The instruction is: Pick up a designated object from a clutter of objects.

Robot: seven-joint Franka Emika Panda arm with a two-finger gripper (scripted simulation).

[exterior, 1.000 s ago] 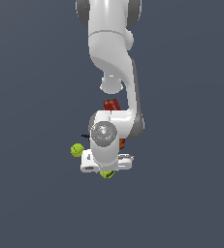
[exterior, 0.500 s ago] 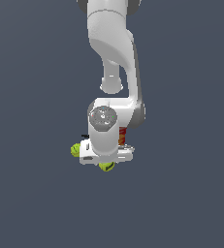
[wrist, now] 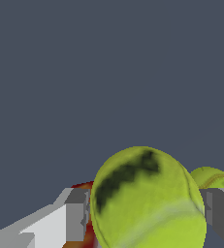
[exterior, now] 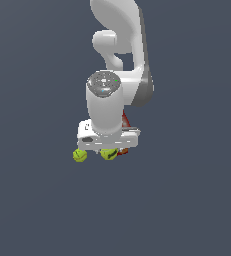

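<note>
The white Panda arm (exterior: 118,65) hangs over the clutter, hiding most of the red and orange printed box (exterior: 125,121). Its tool (wrist: 145,213) straddles the designated yellow-green tennis ball with the dark logo mark (wrist: 145,198), one finger on each side, apparently clenched on it. The twin ball (exterior: 79,155) lies just beside, toward the exterior view's left.

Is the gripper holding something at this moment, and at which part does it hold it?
It seems so: the gripper has a tennis ball between its fingers, one on each side of the ball's middle. Firm contact cannot be confirmed.
</note>
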